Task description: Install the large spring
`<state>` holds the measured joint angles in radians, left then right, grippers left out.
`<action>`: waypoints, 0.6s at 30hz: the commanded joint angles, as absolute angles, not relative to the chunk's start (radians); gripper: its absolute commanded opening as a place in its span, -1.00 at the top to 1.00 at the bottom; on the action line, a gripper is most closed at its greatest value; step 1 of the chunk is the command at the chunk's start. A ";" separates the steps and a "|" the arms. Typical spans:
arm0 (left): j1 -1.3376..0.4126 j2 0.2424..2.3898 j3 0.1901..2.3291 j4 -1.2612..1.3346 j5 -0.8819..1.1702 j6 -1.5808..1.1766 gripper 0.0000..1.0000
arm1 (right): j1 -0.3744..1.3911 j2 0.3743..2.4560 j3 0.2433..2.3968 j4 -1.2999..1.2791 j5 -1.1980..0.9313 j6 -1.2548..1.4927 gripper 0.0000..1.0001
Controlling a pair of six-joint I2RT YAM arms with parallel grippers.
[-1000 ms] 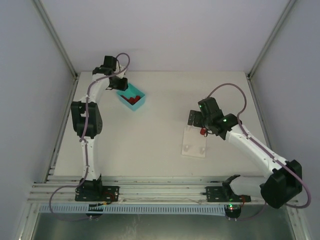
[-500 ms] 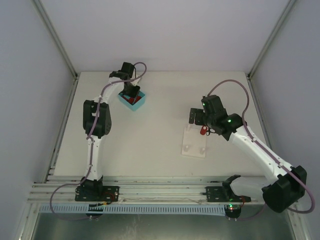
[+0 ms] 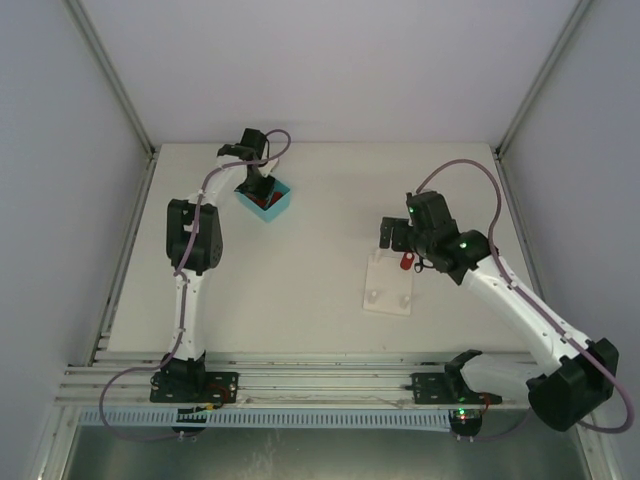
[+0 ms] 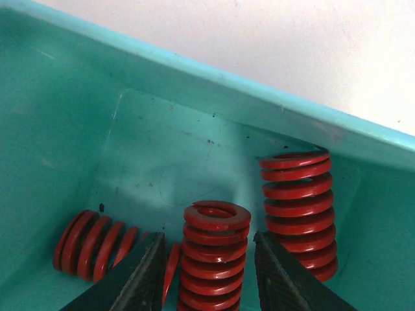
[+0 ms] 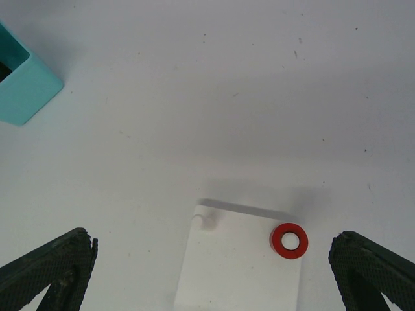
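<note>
the pale surface (image 3: 320, 190) fills the middle of the top view. the left arm (image 3: 190, 240) reaches to the upper left of the frame, and the right arm (image 3: 500, 290) angles in from the lower right. the white base plate (image 3: 390, 292) lies right of centre. a red spring (image 5: 289, 240) is already seated on one peg at its upper right corner, and a bare peg (image 5: 205, 220) stands at its upper left. the right jaws hang above the plate, spread wide and holding nothing.

the teal bin (image 3: 268, 203) sits in the upper left, with the left wrist down inside it. in the left wrist view three red coils show: one lying on its side (image 4: 91, 243) at lower left, one upright (image 4: 298, 207) against the far wall, and, i judge, the large spring (image 4: 216, 256) standing upright at bottom centre. the left jaws are parted and bracket that coil. a sliver of gap shows on the left side, so they are not yet clamped.

the spring looks like stiff, heavy-gauge wire. it should be light enough, rigid across its width and smooth-painted, so it may slip or twist. a grip across the mid coils, squarely on the diameter, should keep it upright.

a second ago the left wrist was beyond the bin's upper left corner. half a second ago it had swung over the bin, and now it sits slightly lower. the right arm has risen a little, its jaws still over the plate.
</note>
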<state>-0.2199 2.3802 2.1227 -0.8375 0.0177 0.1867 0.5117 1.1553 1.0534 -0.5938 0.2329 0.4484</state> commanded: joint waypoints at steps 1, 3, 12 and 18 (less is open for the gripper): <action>-0.214 2.380 2.112 -0.887 0.026 0.212 0.15 | 0.517 1.152 1.033 -0.583 0.241 0.440 -0.98; -0.209 2.389 2.097 -0.885 0.029 0.214 0.16 | 0.516 1.161 1.032 -0.579 0.241 0.440 -0.98; -0.208 2.451 2.105 -0.871 0.037 0.221 0.23 | 0.517 1.218 1.052 -0.564 0.242 0.434 -0.98; -0.196 2.446 2.089 -0.832 0.049 0.227 0.47 | 0.517 1.247 1.067 -0.551 0.246 0.430 -0.98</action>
